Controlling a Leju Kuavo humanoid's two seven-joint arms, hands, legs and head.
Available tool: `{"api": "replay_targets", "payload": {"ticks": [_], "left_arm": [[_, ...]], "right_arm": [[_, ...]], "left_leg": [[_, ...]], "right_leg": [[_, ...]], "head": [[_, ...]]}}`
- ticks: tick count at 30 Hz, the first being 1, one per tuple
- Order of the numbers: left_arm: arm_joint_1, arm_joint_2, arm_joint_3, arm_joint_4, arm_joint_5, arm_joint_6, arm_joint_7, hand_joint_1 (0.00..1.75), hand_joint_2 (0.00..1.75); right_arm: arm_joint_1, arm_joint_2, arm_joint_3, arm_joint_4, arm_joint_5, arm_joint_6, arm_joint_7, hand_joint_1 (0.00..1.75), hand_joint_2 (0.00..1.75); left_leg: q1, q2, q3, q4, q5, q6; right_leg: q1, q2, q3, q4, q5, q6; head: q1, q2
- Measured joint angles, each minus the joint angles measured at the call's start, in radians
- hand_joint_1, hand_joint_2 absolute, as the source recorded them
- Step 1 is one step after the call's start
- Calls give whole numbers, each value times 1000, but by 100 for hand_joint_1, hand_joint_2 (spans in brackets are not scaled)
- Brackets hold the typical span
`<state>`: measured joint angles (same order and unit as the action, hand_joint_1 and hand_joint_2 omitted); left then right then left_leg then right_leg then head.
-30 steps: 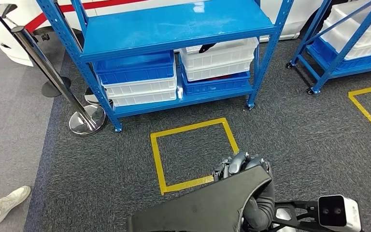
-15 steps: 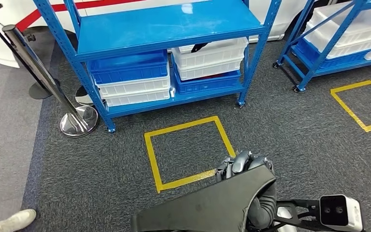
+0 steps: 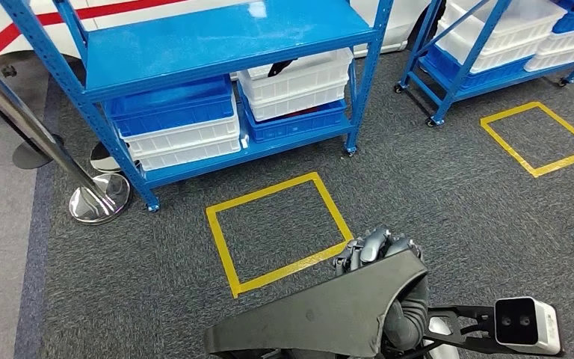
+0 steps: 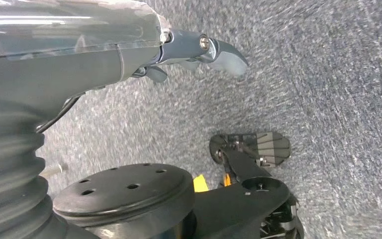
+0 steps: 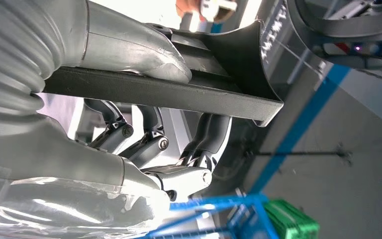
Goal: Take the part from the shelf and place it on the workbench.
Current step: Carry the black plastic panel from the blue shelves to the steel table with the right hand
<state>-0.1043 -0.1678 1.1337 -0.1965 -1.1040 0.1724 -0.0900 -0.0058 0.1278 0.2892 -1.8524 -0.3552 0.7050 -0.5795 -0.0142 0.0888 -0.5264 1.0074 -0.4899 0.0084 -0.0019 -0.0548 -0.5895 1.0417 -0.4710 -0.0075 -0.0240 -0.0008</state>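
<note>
The part (image 3: 321, 314) is a long, flat, dark grey plastic piece at the bottom of the head view. My right hand (image 3: 377, 250) grips its far end, fingers wrapped over the edge. In the right wrist view the part (image 5: 179, 94) lies across my right hand (image 5: 144, 144), with the thumb on one face and the fingers curled against the other. My left hand (image 4: 199, 50) hangs over grey carpet and holds nothing. The blue shelf (image 3: 217, 37) stands ahead to the left, apart from me.
White and blue bins (image 3: 291, 86) sit on the shelf's low level. A yellow taped square (image 3: 276, 232) marks the carpet just ahead, and another (image 3: 542, 138) lies to the right. A second blue rack (image 3: 493, 45) stands far right. A chrome stanchion base (image 3: 97, 202) is at the left.
The whole picture has slid left, so the camera has turned right. A person's shoe at the lower left has left the picture. The part stays in my right hand.
</note>
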Motion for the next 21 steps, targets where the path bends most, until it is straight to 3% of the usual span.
{"api": "replay_targets", "payload": {"ticks": [7, 10, 12, 14, 15, 16, 18, 19, 20, 21], "left_arm": [[0, 0, 0, 0, -2, 0, 2, 0, 175], [-2, 0, 0, 0, -16, 1, 14, 0, 175], [-2, 1, -3, 0, -32, 1, 28, 0, 175], [1, 3, -6, 0, -44, 1, 39, 0, 175], [2, 4, -7, 0, -47, 0, 42, 0, 175], [3, 5, -10, 0, -51, 0, 45, 0, 175], [1, 0, -19, 0, -57, -7, 43, 0, 175], [-1, -4, -22, 0, -59, -12, 38, 0, 175], [-3, -9, -24, 0, -57, -16, 31, 0, 175], [-3, -12, -24, 0, -53, -17, 25, 0, 175]], "right_arm": [[1, 0, 0, 0, -1, 0, -1, 175, 175], [5, 0, -2, 0, -4, 0, -6, 175, 175], [10, 1, -5, -3, -4, 0, -14, 175, 175], [18, 4, -8, -8, -1, -2, -18, 175, 175], [24, 6, -10, -10, 1, -4, -18, 175, 175], [31, 7, -13, -12, 4, -5, -17, 175, 175], [42, 7, -25, -14, 32, -7, -20, 175, 175], [45, 6, -31, -13, 46, -8, -22, 175, 175], [46, 5, -35, -13, 60, -8, -23, 175, 175], [46, 4, -36, -12, 63, -8, -23, 175, 175]], "left_leg": [[0, 2, 0, -1, 0, -1], [0, 10, 1, 0, -2, -6], [3, -19, -13, 37, -34, -17], [11, -64, -63, 160, -104, -27], [14, -74, -91, 225, -132, -30], [18, -81, -95, 240, -125, -33], [25, -101, -38, 112, -52, -16], [27, -107, -4, 32, -11, -4], [26, -108, 10, -10, 4, 10], [24, -96, 8, -12, 8, 16]], "right_leg": [[0, 2, -1, 0, 0, -1], [-1, 15, -2, -4, 5, -8], [-7, 30, -3, -11, 12, -19], [-9, 49, -8, -13, 18, -26], [-9, 59, -11, -13, 20, -27], [-10, 76, -12, -11, 22, -26], [-13, 123, -28, -5, 34, 0], [-14, 128, -40, 10, 29, 13], [-15, 119, -60, 43, 11, 26], [-15, 93, -83, 96, -23, 27]], "head": [[0, 0], [0, 0], [0, 0], [0, 0], [-1, 0], [0, 0], [0, 0], [1, 0], [2, 0], [3, 0]]}}
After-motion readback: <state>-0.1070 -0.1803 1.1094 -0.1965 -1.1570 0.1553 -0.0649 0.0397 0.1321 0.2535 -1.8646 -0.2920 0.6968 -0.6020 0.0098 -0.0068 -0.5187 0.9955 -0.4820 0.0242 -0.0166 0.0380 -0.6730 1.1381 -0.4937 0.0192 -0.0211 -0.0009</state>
